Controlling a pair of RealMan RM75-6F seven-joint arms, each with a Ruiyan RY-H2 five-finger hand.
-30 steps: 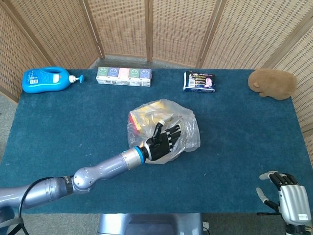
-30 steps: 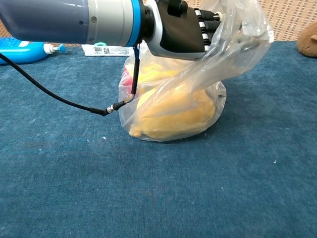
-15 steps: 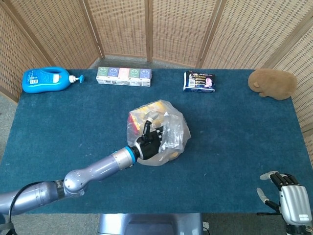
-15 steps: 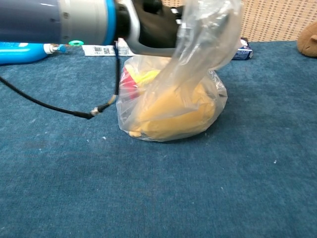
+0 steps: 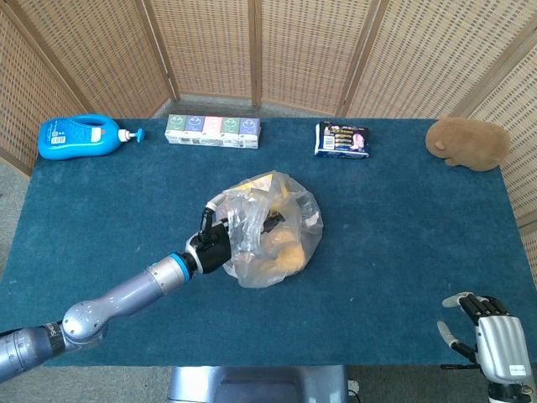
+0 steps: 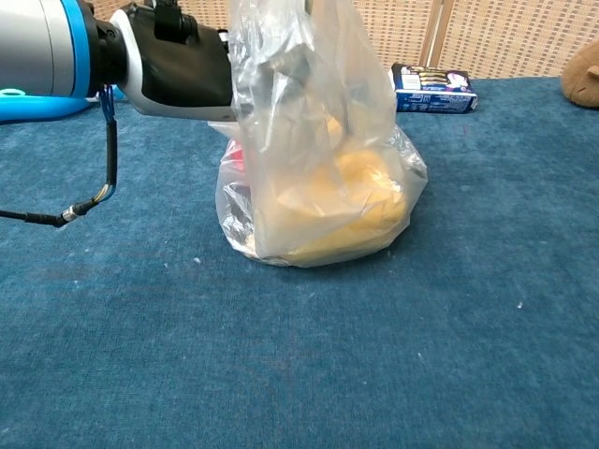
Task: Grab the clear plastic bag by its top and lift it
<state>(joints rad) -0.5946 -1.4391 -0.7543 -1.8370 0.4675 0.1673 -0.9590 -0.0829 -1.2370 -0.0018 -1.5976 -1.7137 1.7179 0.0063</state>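
Half the task looked done: the left hand (image 6: 182,70) had its fingers buried in the gathered top of the clear plastic bag (image 6: 318,159), apparently gripping the film, though the plastic hid the fingertips. The bag, with yellow contents, stood near the middle of the blue table (image 5: 403,243), its base touching the cloth in the chest view, so the lift itself was left to do. Idle at the table's near right corner, the right hand (image 5: 495,340) held nothing, fingers loosely apart.
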